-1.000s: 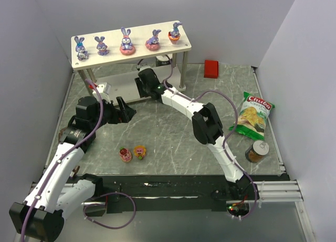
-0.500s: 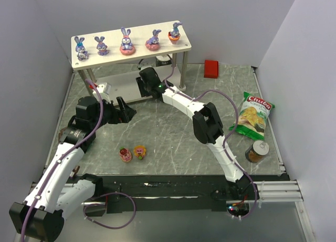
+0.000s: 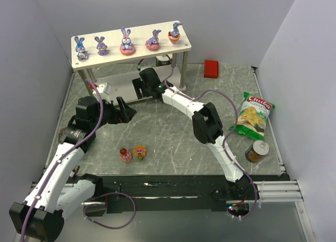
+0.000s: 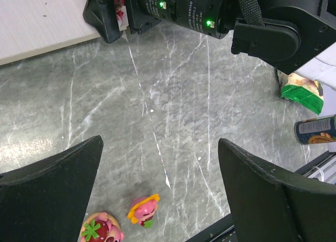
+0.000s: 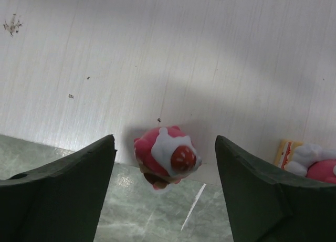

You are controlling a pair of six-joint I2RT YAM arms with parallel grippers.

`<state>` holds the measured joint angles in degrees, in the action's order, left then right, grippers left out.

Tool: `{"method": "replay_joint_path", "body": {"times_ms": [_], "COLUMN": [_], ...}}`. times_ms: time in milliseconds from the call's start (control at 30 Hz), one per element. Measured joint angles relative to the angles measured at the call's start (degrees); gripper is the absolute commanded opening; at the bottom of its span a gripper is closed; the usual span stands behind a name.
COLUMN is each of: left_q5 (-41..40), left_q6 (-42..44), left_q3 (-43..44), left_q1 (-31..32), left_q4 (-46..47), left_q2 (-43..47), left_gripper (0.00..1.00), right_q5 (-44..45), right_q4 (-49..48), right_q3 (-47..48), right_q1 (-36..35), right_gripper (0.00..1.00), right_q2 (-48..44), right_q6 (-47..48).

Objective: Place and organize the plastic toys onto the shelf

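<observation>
At the near edge of the lower board of the shelf, the right gripper stands open astride a red-and-white toy, its fingers clear of it. The toy seems to overhang the lip, so the gripper should lift straight away without brushing it; a nudge farther in would be safer. The left gripper hangs wide open over two toys on the table. Only the right wrist view shows another toy to the right on that board. Only the top view shows five bunnies lining the upper tier.
</observation>
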<state>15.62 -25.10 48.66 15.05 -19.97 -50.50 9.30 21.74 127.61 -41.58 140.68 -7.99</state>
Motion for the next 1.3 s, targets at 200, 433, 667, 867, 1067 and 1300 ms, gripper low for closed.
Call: {"method": "replay_joint_path", "body": {"times_ms": [200,433,667,867,1067,1300], "left_q5": [0.0,0.0,0.0,-0.3,-1.6,-6.1], "left_q6": [0.0,0.0,-0.1,-0.8,-3.1,-8.9], "left_q3": [0.0,0.0,0.0,-0.4,-0.7,-1.6], "left_q1": [0.0,0.0,0.0,0.0,0.0,0.0], "left_q4": [0.0,0.0,0.0,0.0,-3.1,-11.7], "left_q2": [0.0,0.1,0.8,2.7,3.7,5.7], "left_gripper": [0.96,0.96,0.97,0.96,0.96,0.96], "right_q5": [-0.4,-1.2,-0.6,1.0,2.3,4.8], "right_q4": [0.1,-0.6,-2.3,-2.5,-4.0,-4.1], "right_q3": [0.0,-2.2,-9.1,-16.1,-24.4,-34.1], "right_q1": [0.0,0.0,-0.3,-1.2,-3.5,-5.7], "right_gripper": [0.97,0.99,0.98,0.98,0.97,0.97], "right_q2": [0.0,-0.6,-5.0,-10.0,-15.0,-24.2], "right_q6": [-0.1,-1.4,-3.1,-3.7,-4.2,-7.5]}}
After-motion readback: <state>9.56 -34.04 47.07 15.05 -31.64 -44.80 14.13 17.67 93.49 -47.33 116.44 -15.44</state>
